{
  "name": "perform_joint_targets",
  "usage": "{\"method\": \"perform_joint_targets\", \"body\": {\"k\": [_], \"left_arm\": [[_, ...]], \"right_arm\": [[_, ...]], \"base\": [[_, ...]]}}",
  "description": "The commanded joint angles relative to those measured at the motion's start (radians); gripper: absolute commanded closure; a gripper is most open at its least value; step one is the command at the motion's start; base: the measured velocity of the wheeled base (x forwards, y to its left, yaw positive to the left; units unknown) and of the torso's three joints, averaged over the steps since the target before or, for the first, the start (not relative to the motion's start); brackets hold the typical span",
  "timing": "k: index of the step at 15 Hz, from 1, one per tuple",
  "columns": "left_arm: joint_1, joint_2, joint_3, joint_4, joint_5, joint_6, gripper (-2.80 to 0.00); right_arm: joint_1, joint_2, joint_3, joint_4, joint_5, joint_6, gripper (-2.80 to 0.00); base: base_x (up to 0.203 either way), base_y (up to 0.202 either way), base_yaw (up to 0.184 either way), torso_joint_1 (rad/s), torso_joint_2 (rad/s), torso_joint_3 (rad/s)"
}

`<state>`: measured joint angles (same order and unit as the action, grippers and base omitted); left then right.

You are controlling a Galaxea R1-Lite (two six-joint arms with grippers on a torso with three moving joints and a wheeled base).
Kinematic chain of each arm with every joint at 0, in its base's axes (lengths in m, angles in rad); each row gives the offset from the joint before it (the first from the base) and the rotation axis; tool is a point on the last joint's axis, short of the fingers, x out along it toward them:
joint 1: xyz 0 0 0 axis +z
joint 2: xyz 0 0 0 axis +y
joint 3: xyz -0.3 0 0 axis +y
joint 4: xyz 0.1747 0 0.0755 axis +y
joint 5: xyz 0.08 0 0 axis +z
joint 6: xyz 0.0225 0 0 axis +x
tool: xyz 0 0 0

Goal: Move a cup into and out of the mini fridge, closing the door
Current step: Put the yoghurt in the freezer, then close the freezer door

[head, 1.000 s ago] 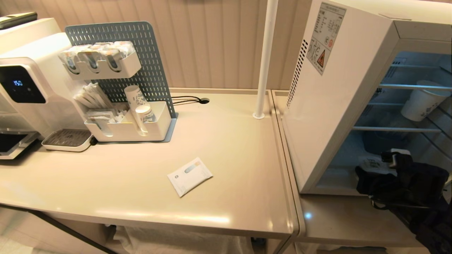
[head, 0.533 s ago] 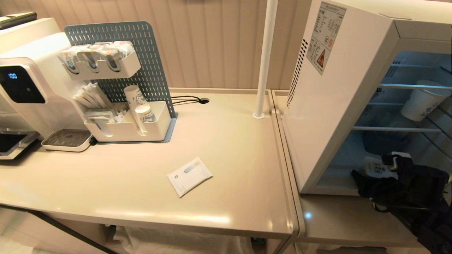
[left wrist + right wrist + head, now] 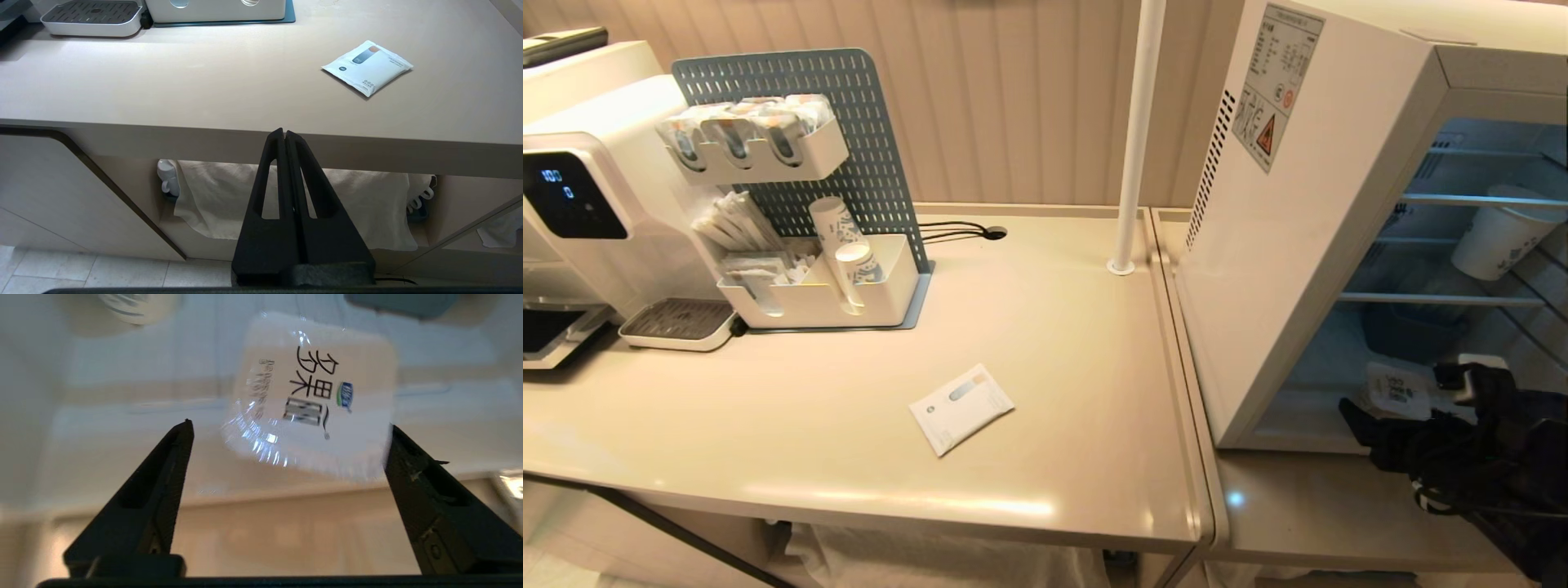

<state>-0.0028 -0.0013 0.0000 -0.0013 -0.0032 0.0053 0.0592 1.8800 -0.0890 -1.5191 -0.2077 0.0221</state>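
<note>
The mini fridge [image 3: 1290,245] stands open at the right of the counter; its door is out of view. The cup [image 3: 1406,382], a short white tub with a printed foil lid, rests on the fridge's floor near the front. In the right wrist view the cup [image 3: 314,396] lies just beyond the fingertips. My right gripper [image 3: 1392,390] is open at the fridge's mouth, a finger on either side of the cup [image 3: 288,424] and nothing held. My left gripper [image 3: 284,131] is shut and empty, parked below the counter's front edge.
A taller paper cup [image 3: 1499,233] stands on a wire shelf above. On the counter lie a white sachet [image 3: 961,408], a pegboard organiser with cups [image 3: 817,278] and a water dispenser [image 3: 580,196]. A white pole [image 3: 1134,139] rises beside the fridge.
My right gripper has opened wide and drawn back toward the fridge's front. The cup has stayed on the fridge floor, free of the fingers. The left arm has not moved.
</note>
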Motion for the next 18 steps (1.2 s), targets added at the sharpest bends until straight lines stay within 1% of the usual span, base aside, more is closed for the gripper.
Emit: {"method": "perform_joint_targets", "body": {"k": [1, 4, 7, 9, 11, 12, 13, 14, 16, 17, 18], "left_arm": [[0.000, 0.000, 0.000, 0.000, 0.000, 0.001, 0.00], [0.000, 0.001, -0.001, 0.000, 0.000, 0.001, 0.00], [0.000, 0.000, 0.000, 0.000, 0.000, 0.001, 0.00], [0.000, 0.001, 0.000, 0.000, 0.000, 0.001, 0.00], [0.000, 0.001, 0.000, 0.000, 0.000, 0.001, 0.00], [0.000, 0.001, 0.000, 0.000, 0.000, 0.001, 0.00], [0.000, 0.000, 0.000, 0.000, 0.000, 0.001, 0.00], [0.000, 0.001, 0.000, 0.000, 0.000, 0.001, 0.00], [0.000, 0.000, -0.001, 0.000, 0.000, 0.001, 0.00], [0.000, 0.000, -0.001, 0.000, 0.000, 0.001, 0.00], [0.000, 0.000, 0.000, 0.000, 0.000, 0.001, 0.00]], "right_arm": [[0.009, -0.096, 0.045, -0.011, -0.002, -0.004, -2.80], [0.009, -0.213, 0.086, -0.005, -0.007, -0.007, -2.80], [0.009, -0.359, 0.089, 0.085, -0.007, -0.008, -2.80], [0.009, -0.479, 0.081, 0.165, -0.007, -0.025, -2.80], [0.009, -0.617, 0.036, 0.302, -0.007, -0.046, -2.80], [0.009, -0.695, 0.003, 0.398, -0.006, -0.051, -1.29], [0.009, -0.781, -0.034, 0.510, -0.004, -0.054, 0.00], [0.010, -0.868, -0.073, 0.637, 0.000, -0.055, 0.00], [0.011, -1.037, -0.164, 0.959, 0.016, -0.051, 0.00], [0.011, -1.101, -0.206, 1.086, 0.024, -0.049, 0.00], [0.011, -1.142, -0.230, 1.145, 0.027, -0.048, 0.00]], "base": [[0.000, 0.000, 0.000, 0.000, 0.00, 0.000], [0.000, 0.000, 0.000, 0.000, 0.00, 0.000], [0.000, 0.000, 0.000, 0.000, 0.00, 0.000], [0.000, 0.000, 0.000, 0.000, 0.00, 0.000], [0.000, 0.000, 0.000, 0.000, 0.00, 0.000], [0.000, 0.000, 0.000, 0.000, 0.00, 0.000], [0.000, 0.000, 0.000, 0.000, 0.00, 0.000], [0.000, 0.000, 0.000, 0.000, 0.00, 0.000], [0.000, 0.000, 0.000, 0.000, 0.00, 0.000], [0.000, 0.000, 0.000, 0.000, 0.00, 0.000], [0.000, 0.000, 0.000, 0.000, 0.00, 0.000]]}}
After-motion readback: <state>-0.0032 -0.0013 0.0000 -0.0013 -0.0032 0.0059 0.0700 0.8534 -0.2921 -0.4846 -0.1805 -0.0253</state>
